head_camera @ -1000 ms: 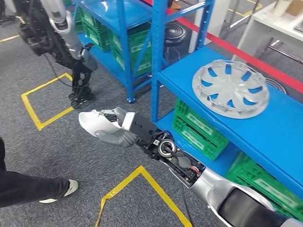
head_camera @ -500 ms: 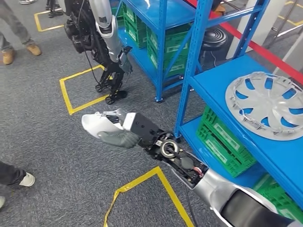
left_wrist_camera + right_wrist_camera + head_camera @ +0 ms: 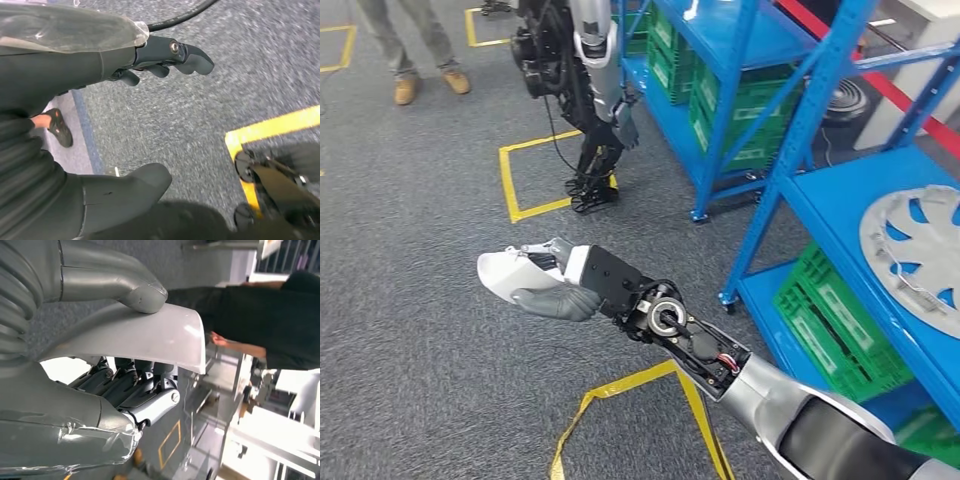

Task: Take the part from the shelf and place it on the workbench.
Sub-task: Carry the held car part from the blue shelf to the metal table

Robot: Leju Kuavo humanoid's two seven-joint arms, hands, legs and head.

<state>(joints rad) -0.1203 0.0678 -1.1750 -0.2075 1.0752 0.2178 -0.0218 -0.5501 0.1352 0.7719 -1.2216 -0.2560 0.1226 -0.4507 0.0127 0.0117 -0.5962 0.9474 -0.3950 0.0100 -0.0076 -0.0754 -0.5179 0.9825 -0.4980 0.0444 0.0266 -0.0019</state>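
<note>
The part (image 3: 501, 275) is a white, curved plastic shell. My right hand (image 3: 555, 287) grips it over the grey carpet, out in front of me and away from the shelf. In the right wrist view the thumb (image 3: 113, 282) presses on one face of the white part (image 3: 151, 337) and the dark fingers (image 3: 143, 385) wrap under the other. My left hand (image 3: 86, 65) hangs over the carpet with thumb and fingers apart and nothing between them.
Blue shelves (image 3: 803, 140) stand at the right with green crates (image 3: 841, 320) and a silver wheel cover (image 3: 916, 260). Another robot (image 3: 584, 80) stands ahead by a yellow floor square (image 3: 539, 175). A person's legs (image 3: 410, 50) are at the far left. Yellow tape (image 3: 622, 390) lies near my arm.
The whole view has swung left: the shelves slide to the right and the other robot comes toward the middle. My right hand still holds the white part the same way.
</note>
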